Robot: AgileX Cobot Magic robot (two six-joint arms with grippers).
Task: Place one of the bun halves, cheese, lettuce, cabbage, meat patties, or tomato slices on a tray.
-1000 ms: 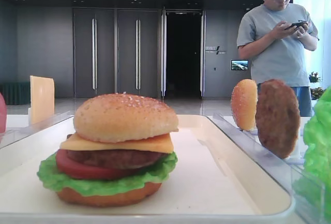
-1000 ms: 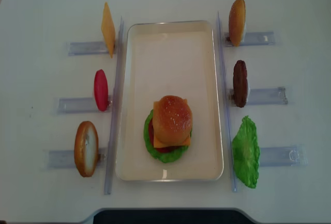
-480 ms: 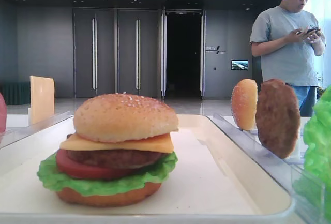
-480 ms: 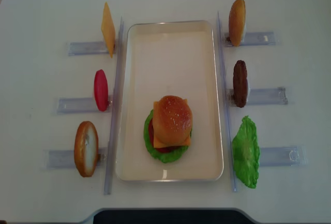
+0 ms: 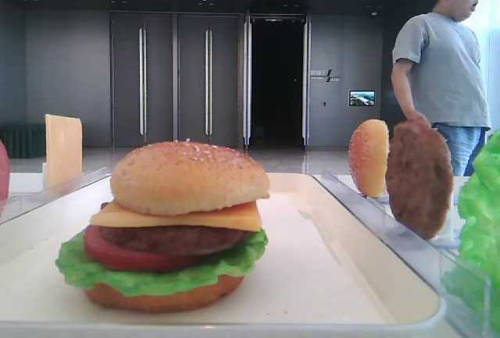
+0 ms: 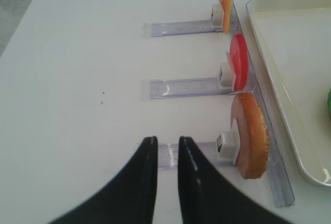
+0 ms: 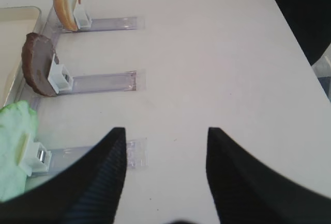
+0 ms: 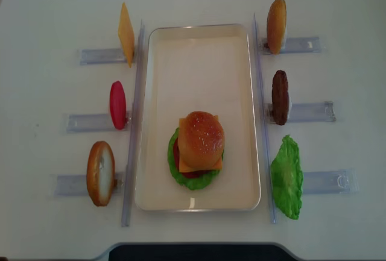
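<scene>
On the cream tray (image 8: 199, 44) stands a stacked burger topped by a sesame bun half (image 8: 201, 135), with cheese, patty, tomato and lettuce under it. Left racks hold a cheese slice (image 8: 125, 34), a tomato slice (image 8: 117, 105) and a bun half (image 8: 100, 173). Right racks hold a bun half (image 8: 277, 25), a meat patty (image 8: 280, 97) and lettuce (image 8: 287, 176). My left gripper (image 6: 166, 141) is nearly closed and empty, over the table left of the bun half (image 6: 253, 136). My right gripper (image 7: 165, 131) is open and empty, right of the lettuce (image 7: 13, 146). No cabbage shows.
Clear plastic rails (image 8: 134, 122) run along both long sides of the tray. A person (image 5: 445, 72) stands beyond the table's far right. The table's near edge (image 8: 193, 246) lies just below the tray. Neither arm shows in the overhead view.
Nothing on the table has moved. The left gripper's jaws have come closer together. The person in the background has stepped to the right and lowered the phone.
</scene>
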